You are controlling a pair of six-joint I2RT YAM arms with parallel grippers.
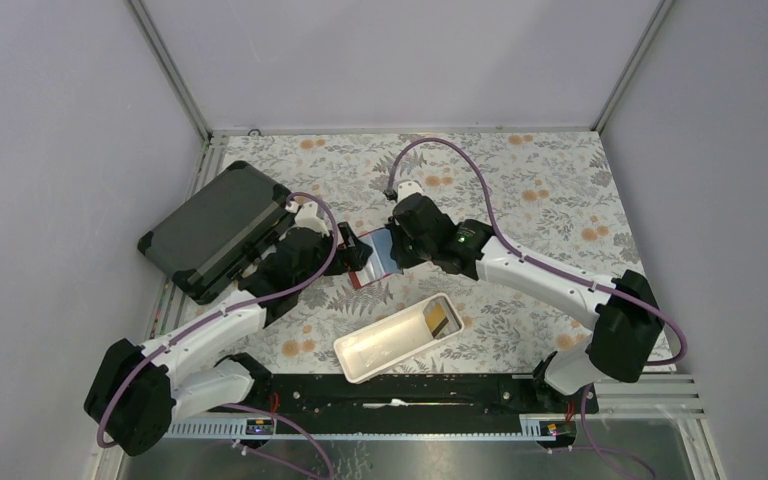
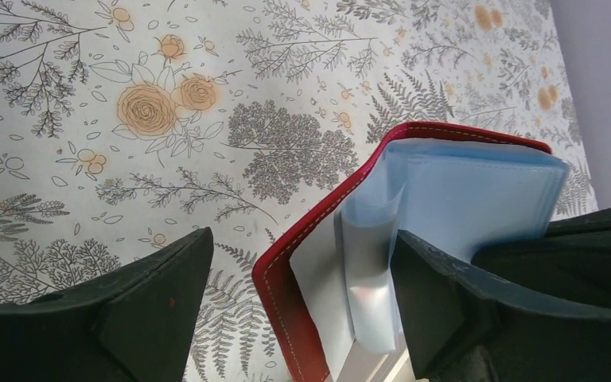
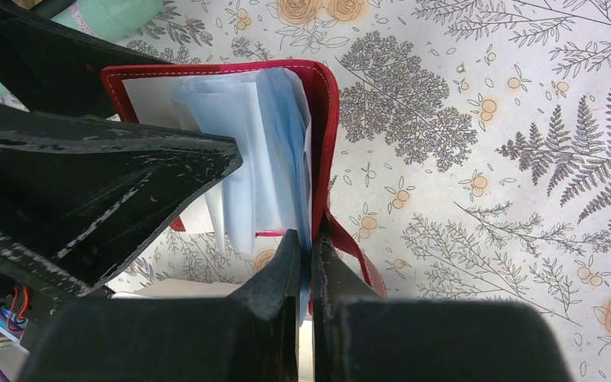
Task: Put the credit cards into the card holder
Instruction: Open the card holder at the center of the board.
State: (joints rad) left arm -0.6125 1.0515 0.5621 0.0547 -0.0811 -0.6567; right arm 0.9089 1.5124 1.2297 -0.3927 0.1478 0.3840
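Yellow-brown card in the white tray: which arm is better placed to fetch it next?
Left, probably: the left fingers stand open and empty, free to reach the card in the tray. The right fingers are shut on the open red wallet.

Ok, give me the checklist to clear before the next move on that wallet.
1. Card holder open: ok, its red cover is spread and the light blue leaves show.
2. Right gripper holding the card holder: ok, shut on its edge.
3. Left gripper free: ok, open, one finger on each side of the leaves, nothing held.
4. A card ready to fetch: ok, the yellow-brown card lies in the white tray.
5. A free slot among the leaves: cannot tell, they overlap.
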